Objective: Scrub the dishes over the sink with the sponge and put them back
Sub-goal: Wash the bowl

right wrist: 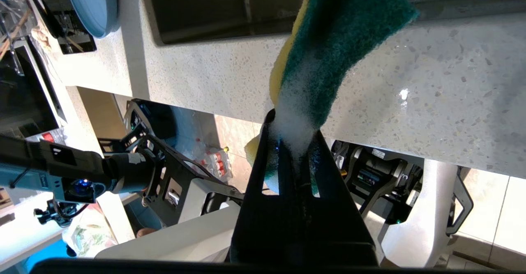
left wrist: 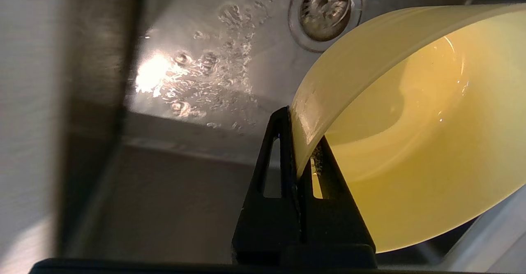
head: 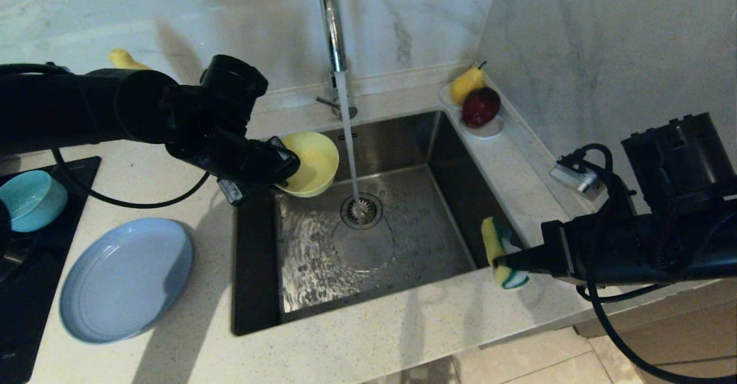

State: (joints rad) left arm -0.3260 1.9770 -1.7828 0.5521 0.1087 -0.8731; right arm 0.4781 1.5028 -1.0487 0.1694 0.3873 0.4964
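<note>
My left pincer [head: 283,168] pinches the yellow bowl [head: 308,162] by its rim over the sink [head: 414,142]; my right pincer [head: 500,262], well apart at the opposite edge, pinches the sponge [head: 494,244] upright

The sink [head: 403,240] basin at frame centre lies open apart from the tap [head: 333,33] and its falling stream at upper centre, the yellow bowl [head: 311,162] at its upper-left corner, and the sponge [head: 500,251] over its right rim.
</note>
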